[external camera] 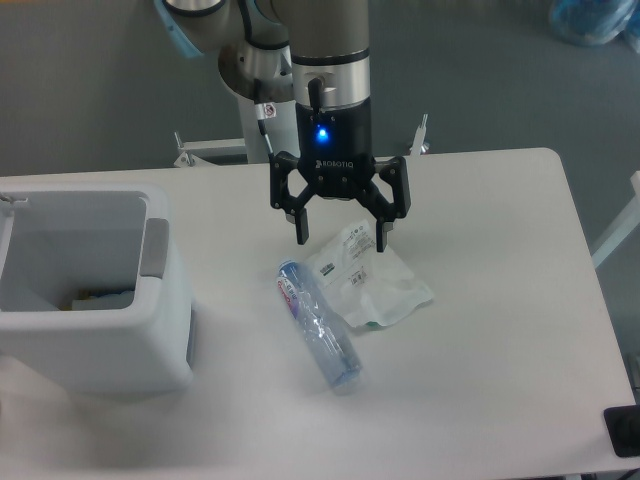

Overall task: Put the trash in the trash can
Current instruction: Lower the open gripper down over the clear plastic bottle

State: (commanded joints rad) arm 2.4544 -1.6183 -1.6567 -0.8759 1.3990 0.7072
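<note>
The trash can (pixel 90 300) is sitting at the left edge of the table (pixel 500 330), its mouth open upward, with some scraps lying in the bottom. Toward the middle of the table the bottle (pixel 318 325) is lying on its side, slanting from upper left to lower right, and the packet (pixel 368 280) is lying just beside it on the right, its edge touching or slightly tucked against the bottle.

The main risk, as I judge it, is coming from that closeness: a descent aimed at the packet could be catching the bottle too and sending it rolling, or the thin, wrinkly film could be slipping out from between the fingers, since there is so little to pinch. A loose hold could also be dropping the item short of the can.

The tool (pixel 340 236) is hanging over the upper part of the packet with its fingers spread wide, holding nothing; the fingertips are well clear of the film.
</note>
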